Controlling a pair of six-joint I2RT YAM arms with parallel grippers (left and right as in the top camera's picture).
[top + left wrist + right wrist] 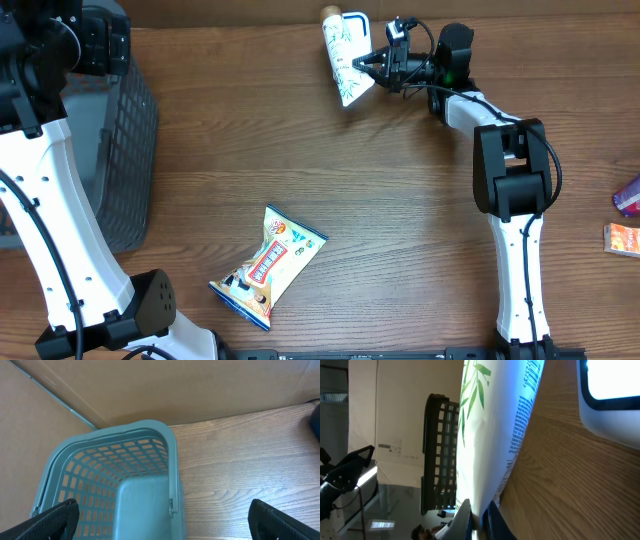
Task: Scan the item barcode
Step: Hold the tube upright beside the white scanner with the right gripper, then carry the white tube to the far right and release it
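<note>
The item is a white pouch [345, 58] with green leaf print and a tan cap, held above the far edge of the table. My right gripper [360, 63] is shut on its edge. In the right wrist view the pouch [490, 425] fills the middle, pinched between my fingertips [478, 516]; blue print and bar-like stripes [533, 374] run along its right side. My left gripper [167, 522] hangs wide open over the teal basket [150, 435], holding nothing.
The mesh basket [130, 150] stands at the table's left side. A blue and yellow snack bag [268, 267] lies front centre. Two small packs [625, 215] sit at the right edge. A white device with a bright window [610, 395] shows beside the pouch.
</note>
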